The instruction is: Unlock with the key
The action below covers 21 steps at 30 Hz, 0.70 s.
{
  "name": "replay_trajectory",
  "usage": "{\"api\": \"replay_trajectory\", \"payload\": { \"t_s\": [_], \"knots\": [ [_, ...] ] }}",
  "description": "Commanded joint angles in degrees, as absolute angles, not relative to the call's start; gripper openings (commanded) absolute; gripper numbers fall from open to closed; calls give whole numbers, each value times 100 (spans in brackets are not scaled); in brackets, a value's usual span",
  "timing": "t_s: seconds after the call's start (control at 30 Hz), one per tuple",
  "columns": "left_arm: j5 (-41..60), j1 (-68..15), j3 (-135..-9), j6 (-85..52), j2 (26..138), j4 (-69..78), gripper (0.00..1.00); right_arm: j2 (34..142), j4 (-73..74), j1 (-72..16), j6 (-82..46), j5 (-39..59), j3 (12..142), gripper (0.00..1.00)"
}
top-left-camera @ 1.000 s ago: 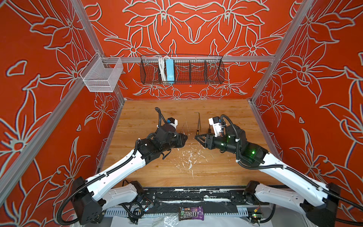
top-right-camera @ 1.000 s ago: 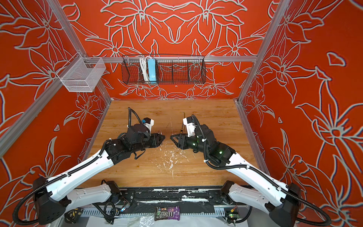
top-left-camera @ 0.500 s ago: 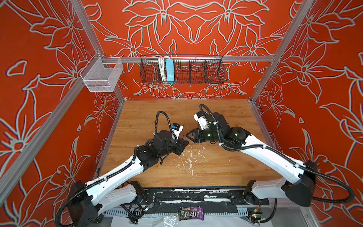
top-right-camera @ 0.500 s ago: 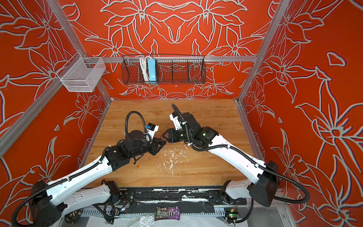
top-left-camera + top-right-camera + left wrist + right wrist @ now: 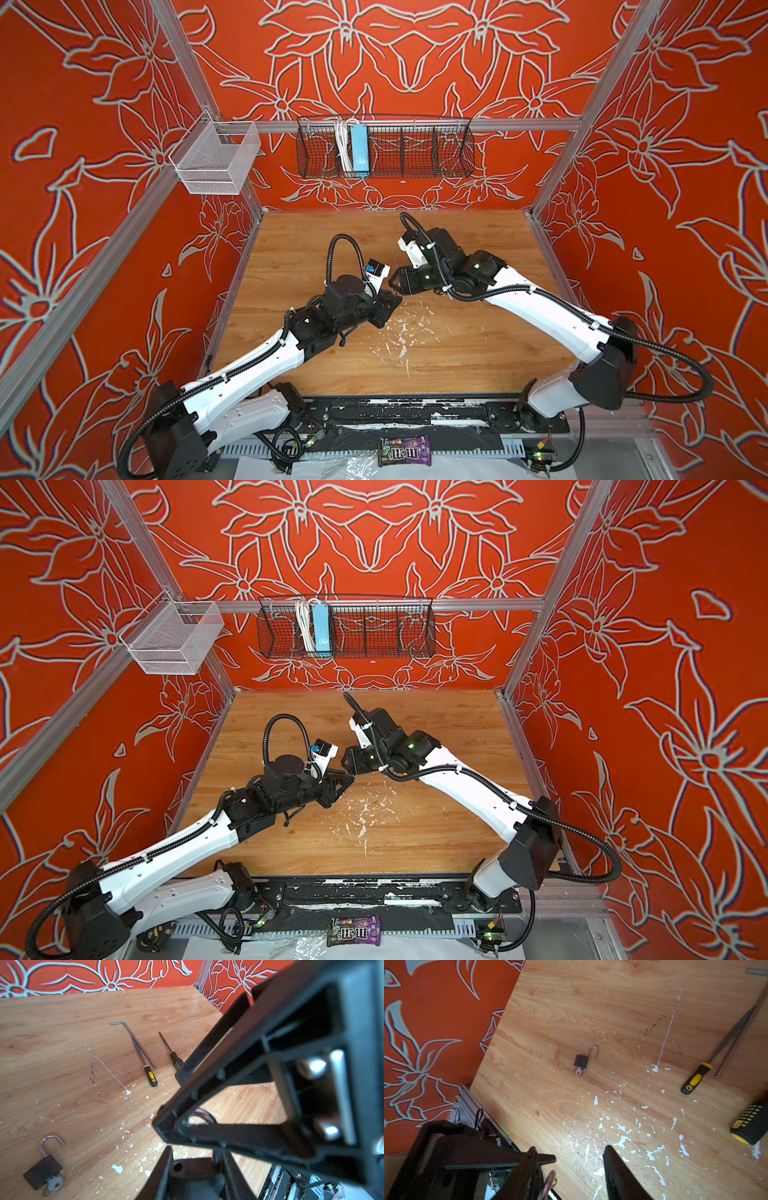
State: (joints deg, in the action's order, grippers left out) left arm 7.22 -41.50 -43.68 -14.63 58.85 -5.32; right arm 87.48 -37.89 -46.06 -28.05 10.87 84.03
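A dark padlock [image 5: 42,1169] lies flat on the wooden table [image 5: 62,1064], its shackle swung open and the key [image 5: 54,1183] in its underside. The right wrist view shows the same padlock [image 5: 581,1060] and key [image 5: 578,1071]; the arms hide both in the top views. My two grippers meet tip to tip above mid-table. The left gripper [image 5: 390,305] [image 5: 197,1153] is shut on a flat brown piece with a round hole [image 5: 193,1167]; what it is I cannot tell. A coppery metal ring [image 5: 549,1183] sticks out beside it. The right gripper [image 5: 394,286] [image 5: 570,1148] is open, the ring beside one finger.
An Allen key [image 5: 133,1041], a yellow-handled file [image 5: 150,1075] and a screwdriver [image 5: 172,1053] lie behind the grippers. White paint flecks [image 5: 623,1140] dot the table. A black wire basket [image 5: 384,151] and a white mesh basket [image 5: 216,160] hang on the walls.
The right arm swung inward and leftward, bringing its gripper against the left gripper's tip, and its jaws spread wider. The left gripper dipped and shifted slightly forward, its grip unchanged.
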Motion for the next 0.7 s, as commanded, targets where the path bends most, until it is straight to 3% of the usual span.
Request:
{"api": "replay_trajectory", "payload": {
  "t_s": [0.0,0.67],
  "knots": [
    [716,-4131,-4377,-1313,5875,-310,0,8917,-4493,-4590,-2348,623,8718,52],
    [905,-4131,-4359,-1292,6057,-71,0,9169,-5172,-4552,-1864,503,9340,55]
  ]
}}
